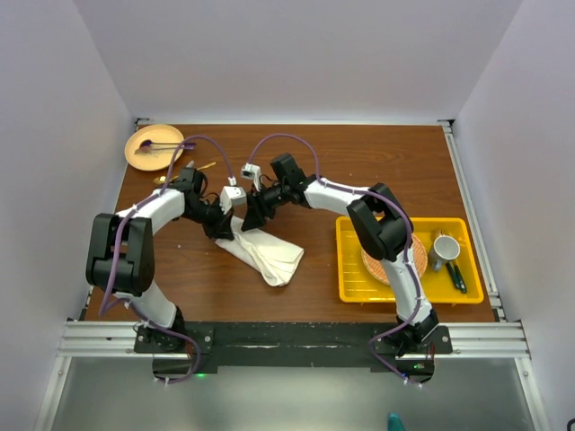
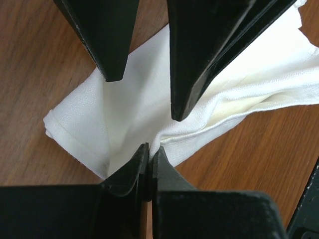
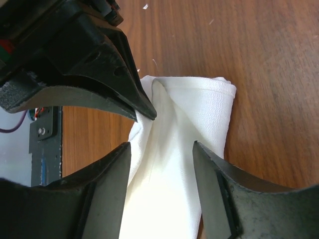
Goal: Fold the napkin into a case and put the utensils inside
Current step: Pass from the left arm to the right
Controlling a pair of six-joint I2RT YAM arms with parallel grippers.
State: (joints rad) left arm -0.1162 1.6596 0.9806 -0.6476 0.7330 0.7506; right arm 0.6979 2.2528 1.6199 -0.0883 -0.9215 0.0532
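Observation:
The cream-white napkin [image 1: 269, 256] lies loosely folded on the brown table, left of centre. My left gripper [image 2: 151, 148] is shut on a raised fold at the cloth's upper-left end, pulling the napkin [image 2: 129, 99] into a ridge. My right gripper [image 3: 161, 145] stands open just over the same end, one finger on each side of the napkin [image 3: 199, 109], not touching it as far as I can see. Both grippers meet in the top view, left gripper [image 1: 225, 230] and right gripper [image 1: 252, 218]. Slim gold utensils [image 1: 206, 166] lie behind the left arm, partly hidden by it.
A tan plate [image 1: 142, 154] with a purple utensil on it sits at the back left. A yellow tray [image 1: 352, 269] at the right holds a woven orange mat, a grey mug [image 1: 446, 248] and dark green-handled utensils [image 1: 456, 275].

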